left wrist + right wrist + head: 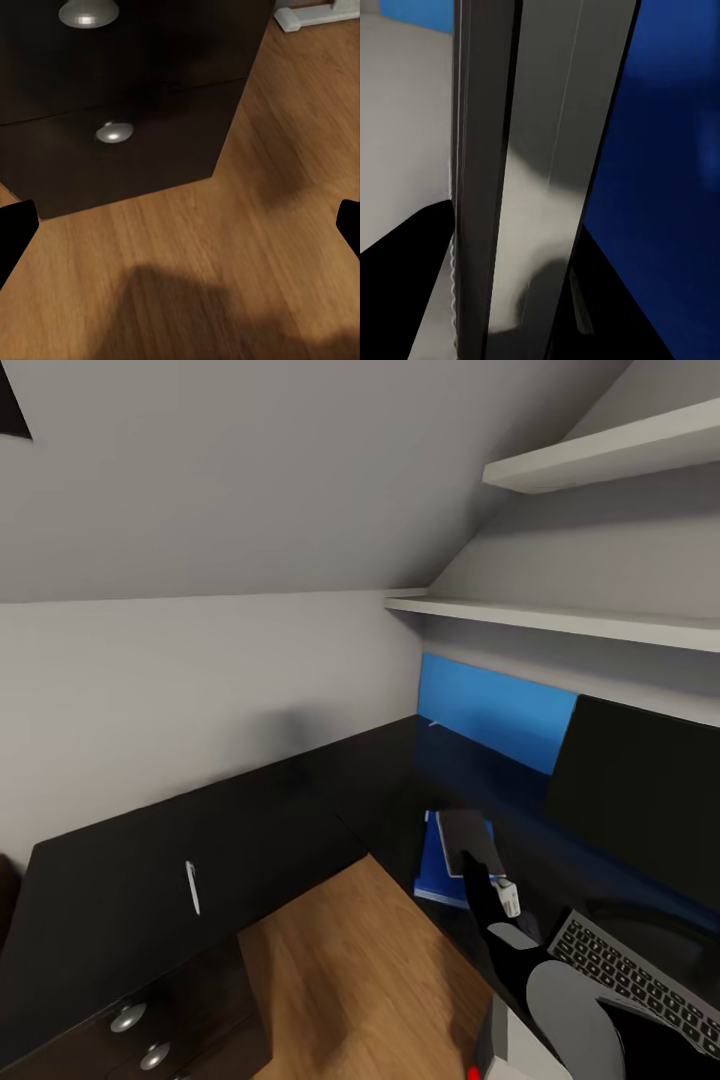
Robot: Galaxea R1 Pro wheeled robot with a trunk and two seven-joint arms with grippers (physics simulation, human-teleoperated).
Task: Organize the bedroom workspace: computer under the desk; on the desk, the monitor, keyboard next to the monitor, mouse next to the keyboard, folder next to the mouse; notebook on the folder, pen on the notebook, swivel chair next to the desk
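The right arm reaches toward twelve o'clock, its gripper (487,867) pinching the notebook (470,841) above the folder (433,865).

Soft, even light fills the room, no lamp to be seen. The glossy desk (300,800) mirrors the blue wall panel (495,710) faintly. Broad, soft-edged shadows lie on the wooden floor (225,262) — one dark patch close by. The notebook (540,187), very near, looks smeared — sheen down its cover.
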